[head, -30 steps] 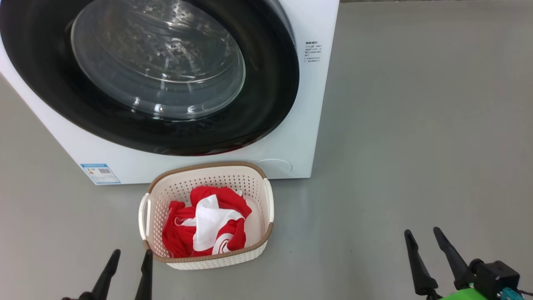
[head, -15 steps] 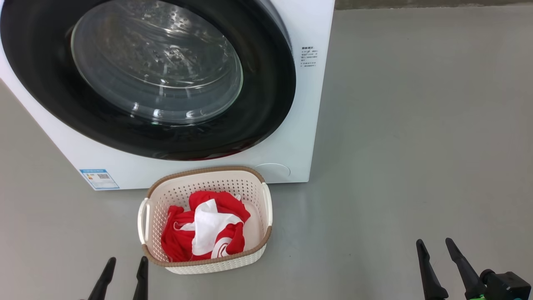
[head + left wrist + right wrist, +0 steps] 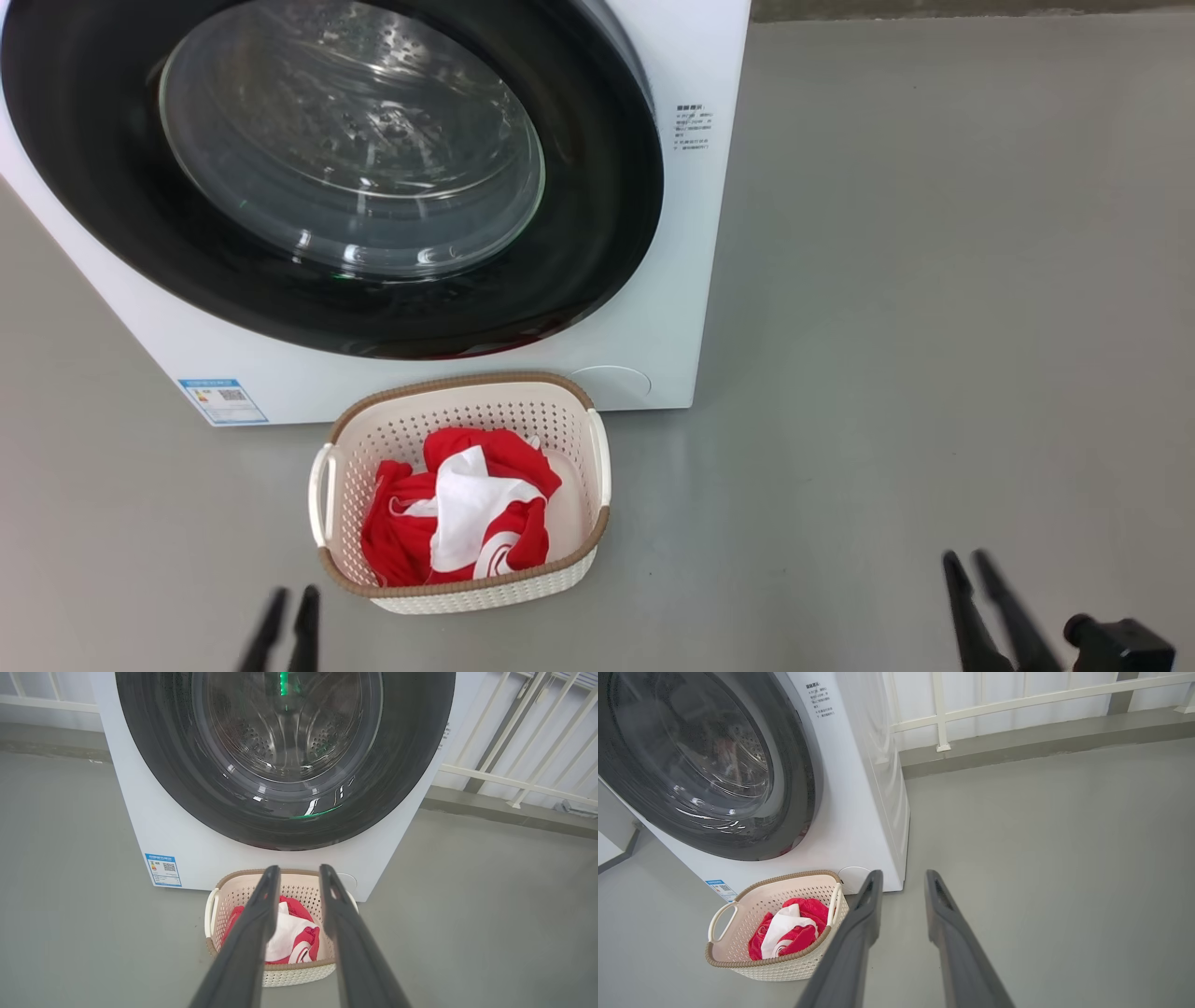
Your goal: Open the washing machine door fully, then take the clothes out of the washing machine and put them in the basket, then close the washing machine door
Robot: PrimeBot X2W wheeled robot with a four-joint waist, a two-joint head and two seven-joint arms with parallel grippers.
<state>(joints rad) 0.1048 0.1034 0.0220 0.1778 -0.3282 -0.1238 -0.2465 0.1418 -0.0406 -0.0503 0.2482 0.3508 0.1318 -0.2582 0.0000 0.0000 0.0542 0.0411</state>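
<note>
Below the door point(image 3: 597, 187), basket point(image 3: 459, 381) upright, handles point(image 3: 320, 495) sideways.

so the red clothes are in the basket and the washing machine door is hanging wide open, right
Not quite. The red clothes are in the basket, but the washing machine door is shut, not hanging wide open. The head view shows it.

The grey floor point(image 3: 934, 280) bears the washing machine point(image 3: 658, 308) and basket point(image 3: 485, 597).
</note>
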